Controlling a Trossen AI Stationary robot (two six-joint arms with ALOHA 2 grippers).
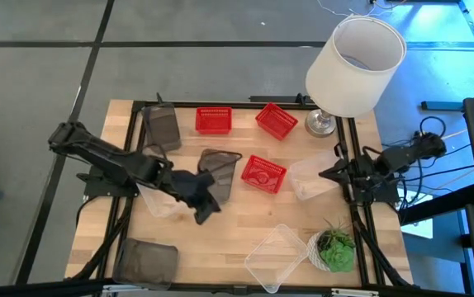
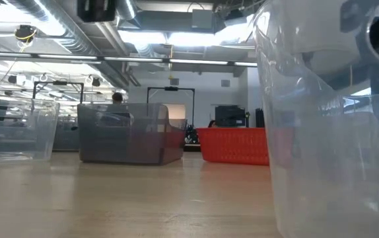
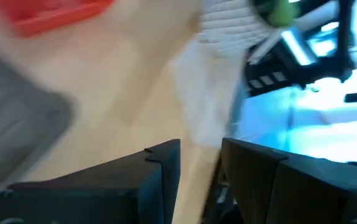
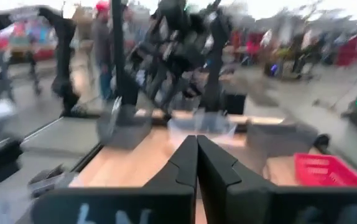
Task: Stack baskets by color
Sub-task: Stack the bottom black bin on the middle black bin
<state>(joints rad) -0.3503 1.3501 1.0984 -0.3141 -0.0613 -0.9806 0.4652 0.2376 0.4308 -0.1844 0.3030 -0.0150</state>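
Three red mesh baskets sit on the wooden table: two at the far side (image 1: 213, 120) (image 1: 276, 120) and one in the middle (image 1: 263, 174). Smoky grey baskets stand at the far left (image 1: 161, 126), in the middle (image 1: 220, 165) and at the near left corner (image 1: 146, 261). Clear baskets lie under my left arm (image 1: 159, 203), at the right (image 1: 311, 177) and at the near edge (image 1: 274, 256). My left gripper (image 1: 205, 213) (image 3: 200, 180) hangs partly open over bare wood beside the middle grey basket, holding nothing. My right gripper (image 1: 334, 174) (image 4: 197, 155) is shut at the table's right edge, next to the right clear basket.
A large white lampshade (image 1: 355, 64) on a metal foot stands at the far right corner. A small green plant in a white pot (image 1: 334, 250) stands at the near right. Bare wood lies between the middle baskets and the near edge (image 1: 220, 247).
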